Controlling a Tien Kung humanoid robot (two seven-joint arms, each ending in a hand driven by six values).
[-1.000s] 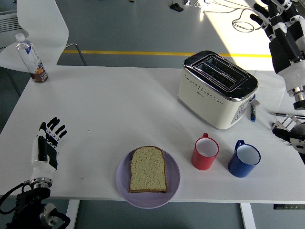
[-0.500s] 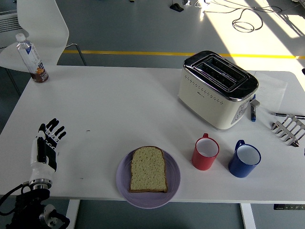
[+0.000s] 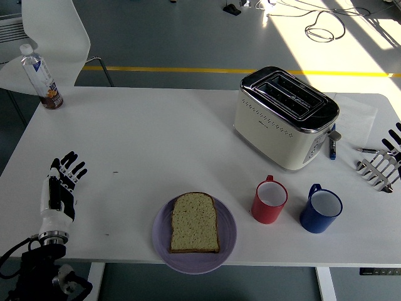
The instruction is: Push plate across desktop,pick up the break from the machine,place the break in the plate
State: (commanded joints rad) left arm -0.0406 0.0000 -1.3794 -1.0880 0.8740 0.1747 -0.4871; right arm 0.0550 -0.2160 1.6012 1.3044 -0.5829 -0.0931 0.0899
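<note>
At right edge, right robot hand [image 3: 396, 137] cropped

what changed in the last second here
The right hand, raised at the top right a second ago, left the view and now just shows at the right edge. The left hand, bread slice on the purple plate and cream toaster stayed put.

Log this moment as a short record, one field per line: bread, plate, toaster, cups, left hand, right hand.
bread: one slice lying flat on the plate
plate: purple, at the table's near edge
toaster: cream and chrome, far right, slots show no bread
cups: red cup beside blue cup, right of the plate
left hand: fingers spread, holding nothing, near left of table
right hand: only fingertips at right edge
</note>
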